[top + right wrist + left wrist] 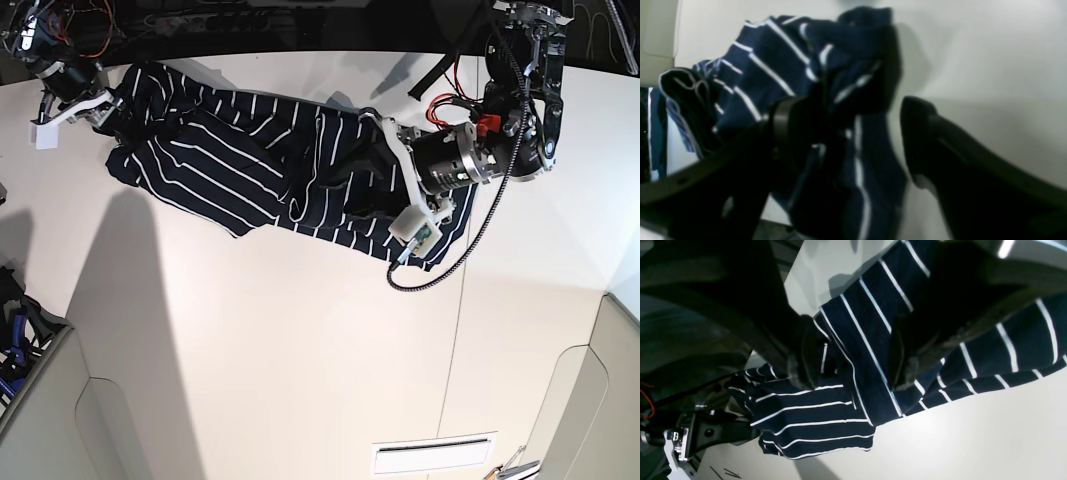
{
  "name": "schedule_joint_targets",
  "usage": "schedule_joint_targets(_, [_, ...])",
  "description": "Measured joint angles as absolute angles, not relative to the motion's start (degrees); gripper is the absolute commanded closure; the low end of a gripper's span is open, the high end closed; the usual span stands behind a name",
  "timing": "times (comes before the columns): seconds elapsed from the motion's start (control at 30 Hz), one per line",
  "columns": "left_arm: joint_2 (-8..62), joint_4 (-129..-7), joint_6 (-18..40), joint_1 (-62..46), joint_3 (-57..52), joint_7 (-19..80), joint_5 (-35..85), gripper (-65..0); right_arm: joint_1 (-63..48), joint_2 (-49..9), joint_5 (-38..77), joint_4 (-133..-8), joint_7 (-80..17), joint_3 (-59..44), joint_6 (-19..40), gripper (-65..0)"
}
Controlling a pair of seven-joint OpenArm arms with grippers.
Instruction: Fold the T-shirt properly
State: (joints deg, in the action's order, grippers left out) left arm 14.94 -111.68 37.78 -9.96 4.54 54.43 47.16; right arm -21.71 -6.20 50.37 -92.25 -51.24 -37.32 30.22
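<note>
The T-shirt (250,160), dark navy with thin white stripes, lies crumpled in a long band across the far part of the white table (300,350). My left gripper (358,185) is raised over its right part. In the left wrist view the left gripper (853,370) is open, its two dark fingers (803,356) well above the T-shirt (813,420). At the shirt's left end my right gripper (105,112) is also open. The right wrist view shows the right gripper (857,140) wide apart, the T-shirt (773,66) bunched below its fingers (793,126).
Cables (470,250) loop from the left arm over the table beside the shirt. A white slotted plate (435,457) lies near the front edge. Grey panels (50,420) stand at the front corners, and blue items (15,345) sit at the left edge.
</note>
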Motion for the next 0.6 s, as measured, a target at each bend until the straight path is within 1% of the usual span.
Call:
schedule_joint_targets(0.17, [14.94, -111.68, 37.78, -9.98, 4.54, 54.43, 47.16, -35.7, -21.28, -4.40, 50.98, -92.25, -51.03, -34.87, 30.26, -41.6])
schedule_joint_targets(0.5, [14.94, -111.68, 37.78, -9.98, 4.54, 54.43, 47.16, -35.7, -21.28, -3.75, 51.11, -92.25, -49.95, -33.01, 30.61, -41.5])
schedule_joint_targets(0.53, [14.94, -111.68, 37.78, -9.98, 4.54, 54.43, 47.16, -35.7, -21.26, -3.77, 51.11, -92.25, -49.95, -33.01, 30.63, -40.9])
schedule_joint_targets(0.57, [14.94, -111.70, 37.78, -9.98, 4.54, 54.43, 47.18, -35.7, -21.26, -3.77, 51.11, -92.25, -49.95, -33.01, 30.72, -38.8])
schedule_joint_targets(0.6, [14.94, -111.68, 37.78, -9.98, 4.54, 54.43, 47.18, -35.7, -21.23, -3.77, 50.92, -92.25, -49.93, -33.01, 31.20, -34.9])
